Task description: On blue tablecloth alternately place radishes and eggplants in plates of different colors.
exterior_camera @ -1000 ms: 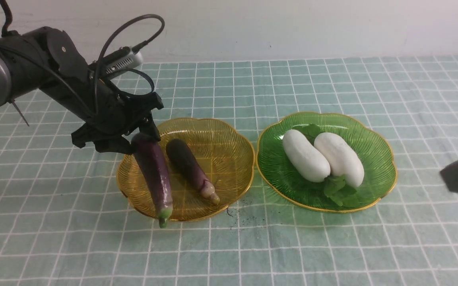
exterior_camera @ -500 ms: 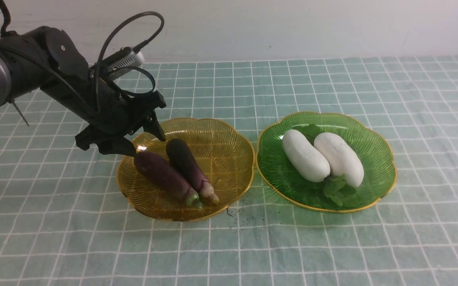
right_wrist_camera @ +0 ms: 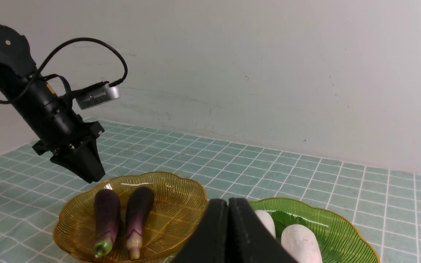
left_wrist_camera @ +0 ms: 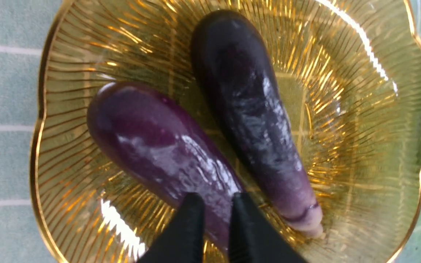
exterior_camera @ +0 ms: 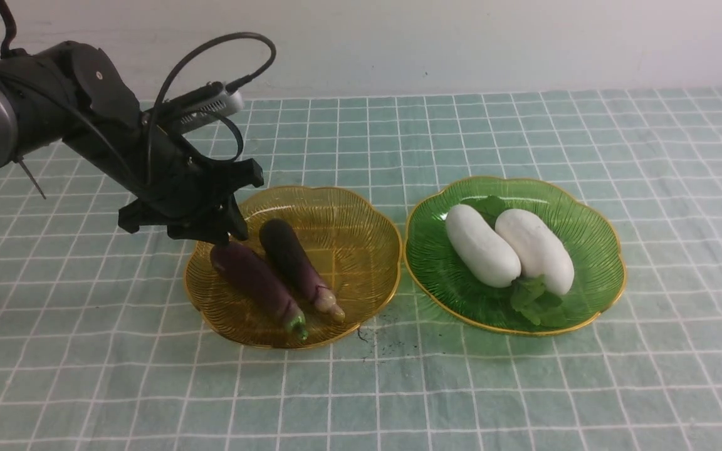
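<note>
Two dark purple eggplants lie side by side in the amber plate [exterior_camera: 361, 219]: a green-tipped one [exterior_camera: 254, 282] and a pale-tipped one [exterior_camera: 295, 263]. Two white radishes [exterior_camera: 480, 245] [exterior_camera: 535, 249] lie in the green plate [exterior_camera: 586, 238], with their leaves under them. My left gripper [exterior_camera: 232, 232] hangs just above the fat end of the green-tipped eggplant [left_wrist_camera: 159, 153], its fingers drawn together and empty. My right gripper [right_wrist_camera: 228, 204] is shut and empty, raised on the near side of the plates; it is out of the front view.
The blue tablecloth [exterior_camera: 461, 388] covers the whole table. The two plates stand side by side at its middle, almost touching. A white wall rises behind the table's far edge. A few dark specks lie on the cloth in front of the amber plate.
My left gripper let go of the green-tipped eggplant, which now lies in the amber plate beside the other. The gripper then closed above it. The right arm has left the front view.
</note>
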You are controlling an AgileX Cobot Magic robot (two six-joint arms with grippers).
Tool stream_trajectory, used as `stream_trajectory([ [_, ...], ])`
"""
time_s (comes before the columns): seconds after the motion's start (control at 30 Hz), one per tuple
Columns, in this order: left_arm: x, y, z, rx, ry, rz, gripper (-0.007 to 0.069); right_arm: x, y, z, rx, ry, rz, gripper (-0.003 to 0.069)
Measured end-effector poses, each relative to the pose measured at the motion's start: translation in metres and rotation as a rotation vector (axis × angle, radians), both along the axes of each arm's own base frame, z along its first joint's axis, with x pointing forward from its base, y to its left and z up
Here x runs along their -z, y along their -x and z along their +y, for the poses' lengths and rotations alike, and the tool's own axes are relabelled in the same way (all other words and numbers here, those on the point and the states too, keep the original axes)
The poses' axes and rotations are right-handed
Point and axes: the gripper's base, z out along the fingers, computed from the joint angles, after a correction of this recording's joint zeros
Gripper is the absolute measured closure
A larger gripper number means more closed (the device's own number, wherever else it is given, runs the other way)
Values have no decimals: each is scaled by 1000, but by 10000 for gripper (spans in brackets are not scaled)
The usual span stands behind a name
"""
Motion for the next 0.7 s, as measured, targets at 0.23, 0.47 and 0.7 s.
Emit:
stream_trajectory([
  [0.23, -12, 0, -1, 69, -13, -8, 632, 4, 0, 0, -1, 17, 35, 673],
  [0.47, -37, 3, -3, 113, -6, -2, 632, 6, 0, 0, -2, 28, 58, 673],
  [0.7, -37, 5, -3, 122, -7, 18, 632, 20, 6, -3, 5, 26, 55, 673],
])
